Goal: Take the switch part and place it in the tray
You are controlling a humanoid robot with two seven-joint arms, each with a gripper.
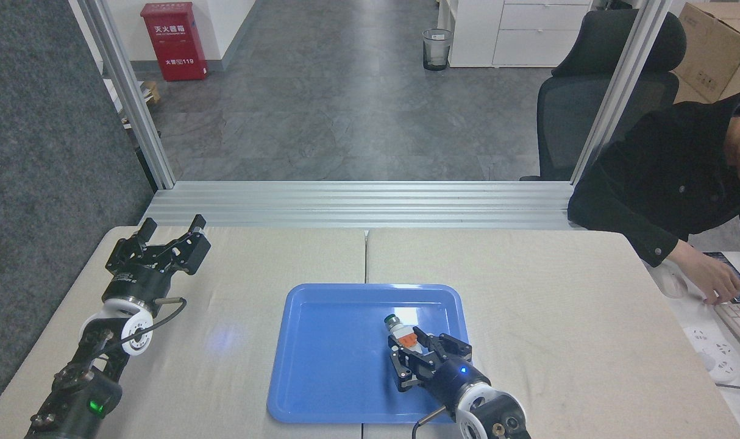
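Readable text: one red cabinet only

From my feed, the only lettering I can read is on the red cabinet (174,41) standing on the floor far beyond the desk (224,341): a line of white Chinese characters near its top, too small for me to be sure of, and lower down more white characters ending in "119".

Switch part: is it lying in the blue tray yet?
Cannot tell: the right gripper grips the switch part over the tray; contact isn't visible.
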